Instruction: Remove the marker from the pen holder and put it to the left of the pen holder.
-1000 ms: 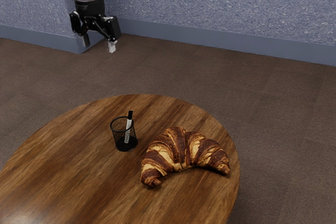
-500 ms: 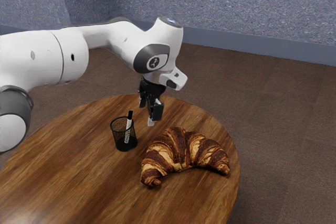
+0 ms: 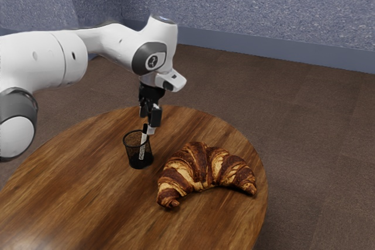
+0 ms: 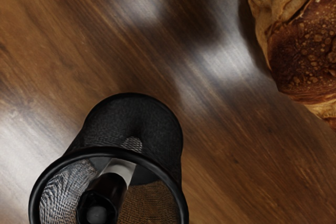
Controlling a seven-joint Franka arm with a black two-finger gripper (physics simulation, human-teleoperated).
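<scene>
Evidently the job is at the reaching step: the gripper (image 3: 147, 125) hangs just above the pen holder (image 3: 130, 153), its jaws apart, with nothing gripped between them as far as I can judge. The marker (image 3: 143, 146) stands inside the holder, tilted against the rim because the mesh cup is wider than its barrel, and its dark cap pokes above the edge. That cap is the natural place to grasp, since the mesh wall surrounds the rest.

In the wrist view the cap points up toward the hand, so a small alignment and a careful closing seem next, then a straight lift. Pulling sideways could drag or tip the cup, which looks light. The croissant (image 3: 199, 165) lies beside the holder on the worktop (image 3: 88, 191), probably a bystander to keep clear of while setting the marker down.
</scene>
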